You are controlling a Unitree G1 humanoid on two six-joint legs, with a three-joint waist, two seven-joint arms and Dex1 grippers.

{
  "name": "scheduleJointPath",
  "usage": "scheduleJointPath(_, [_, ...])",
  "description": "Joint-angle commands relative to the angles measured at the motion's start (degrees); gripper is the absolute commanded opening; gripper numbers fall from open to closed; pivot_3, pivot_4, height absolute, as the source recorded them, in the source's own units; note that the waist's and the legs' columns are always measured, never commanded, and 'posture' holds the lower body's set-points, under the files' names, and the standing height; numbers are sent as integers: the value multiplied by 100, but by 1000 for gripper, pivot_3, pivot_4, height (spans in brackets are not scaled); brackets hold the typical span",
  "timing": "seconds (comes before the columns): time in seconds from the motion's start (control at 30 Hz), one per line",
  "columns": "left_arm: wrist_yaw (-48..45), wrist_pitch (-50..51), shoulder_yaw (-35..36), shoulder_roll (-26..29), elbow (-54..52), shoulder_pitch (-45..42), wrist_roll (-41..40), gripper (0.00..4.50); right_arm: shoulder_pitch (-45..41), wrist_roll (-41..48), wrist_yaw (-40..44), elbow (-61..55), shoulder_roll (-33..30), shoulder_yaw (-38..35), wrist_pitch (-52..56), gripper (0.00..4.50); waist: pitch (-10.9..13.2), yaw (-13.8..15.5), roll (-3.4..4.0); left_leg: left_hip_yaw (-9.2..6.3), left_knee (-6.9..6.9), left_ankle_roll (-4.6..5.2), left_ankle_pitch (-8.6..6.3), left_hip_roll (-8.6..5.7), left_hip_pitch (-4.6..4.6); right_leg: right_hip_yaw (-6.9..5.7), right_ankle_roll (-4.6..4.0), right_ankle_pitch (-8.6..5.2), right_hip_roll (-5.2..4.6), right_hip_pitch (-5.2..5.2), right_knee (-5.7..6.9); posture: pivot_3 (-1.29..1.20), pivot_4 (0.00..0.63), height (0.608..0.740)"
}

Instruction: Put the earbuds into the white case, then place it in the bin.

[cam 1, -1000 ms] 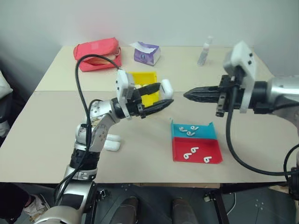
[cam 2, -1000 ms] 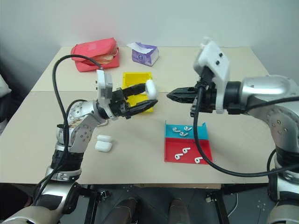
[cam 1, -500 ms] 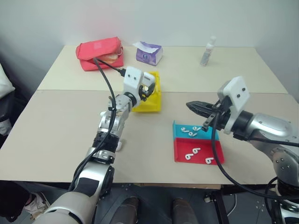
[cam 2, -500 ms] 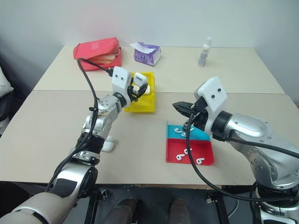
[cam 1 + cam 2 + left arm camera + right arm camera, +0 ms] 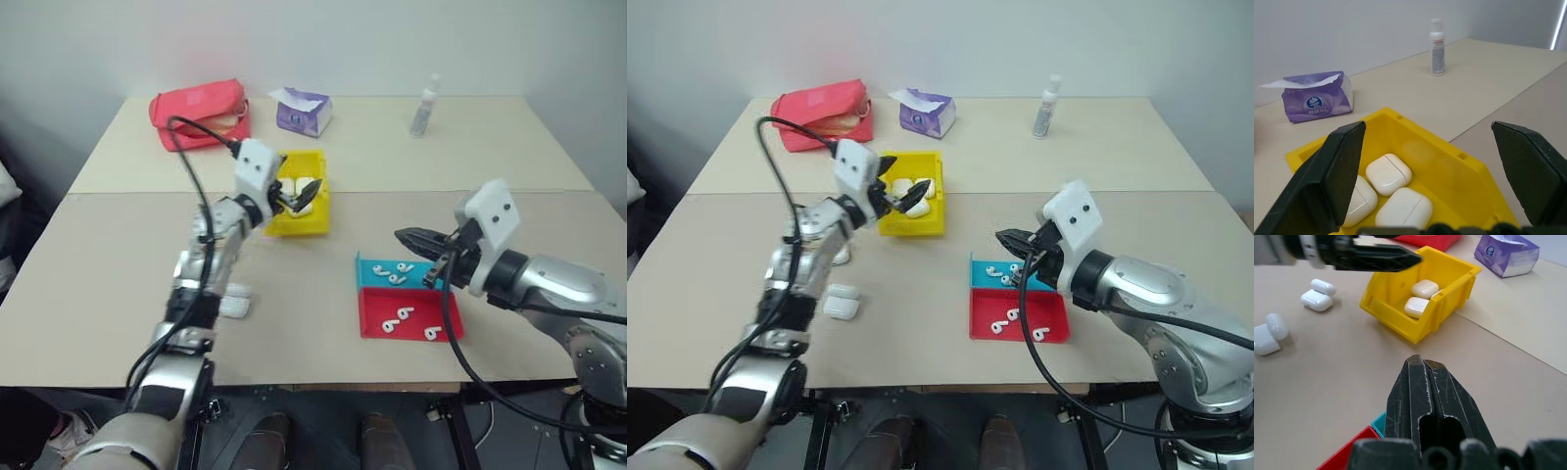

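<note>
over tan table (image 5: 323, 294), left gripper (image 5: 299, 196) jaws wide above bin (image 5: 312, 220); right gripper (image 5: 416, 239) clenched, empty.

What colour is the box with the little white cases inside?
Bright yellow. The bin shows best in the left wrist view, with three white cases lying inside.

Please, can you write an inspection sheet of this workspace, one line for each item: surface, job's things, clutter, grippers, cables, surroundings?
Surface: beige table with a seam across it.
Job's things: yellow bin holds three white cases; more cases lie on the table beside the left arm; earbuds lie in the cyan tray and the red tray.
Clutter: red pouch, purple tissue pack, small bottle.
Grippers: left gripper open over the bin, holding nothing; right gripper shut, above the cyan tray.
Cables: black cable along the left arm, another under the right.
Surroundings: pale wall behind the table.
</note>
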Motion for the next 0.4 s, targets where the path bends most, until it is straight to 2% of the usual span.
scheduleJointPath(0.03, [-1275, 479, 241, 835, -1396, 604, -852, 4475, 400, -396, 184, -210, 65, -63, -808, 0, -1, -6, 3, 0, 0, -1, 1, 1, 0, 0, 0, 0, 1, -2, 4, 0, 150, 740])
scheduleJointPath(0.27, [-2374, 1747, 1181, 2462, -2880, 1948, -2347, 4475, 1399, -340, 1074, -342, -53, -453, -1646, 0, -2, 22, 6, 7, -4, -1, 1, 4, 11, 3, -2, -1, 3, -2, 11, 0, 150, 740])
scheduleJointPath(0.4, [-2649, 2083, 1708, 3021, -3307, 2416, -2879, 4475, 1779, -208, 1659, -347, -305, -776, -1841, 0, -2, 40, 7, 9, -9, 21, -12, 7, 28, 3, -2, -1, 6, 8, 5, 0, 150, 740])
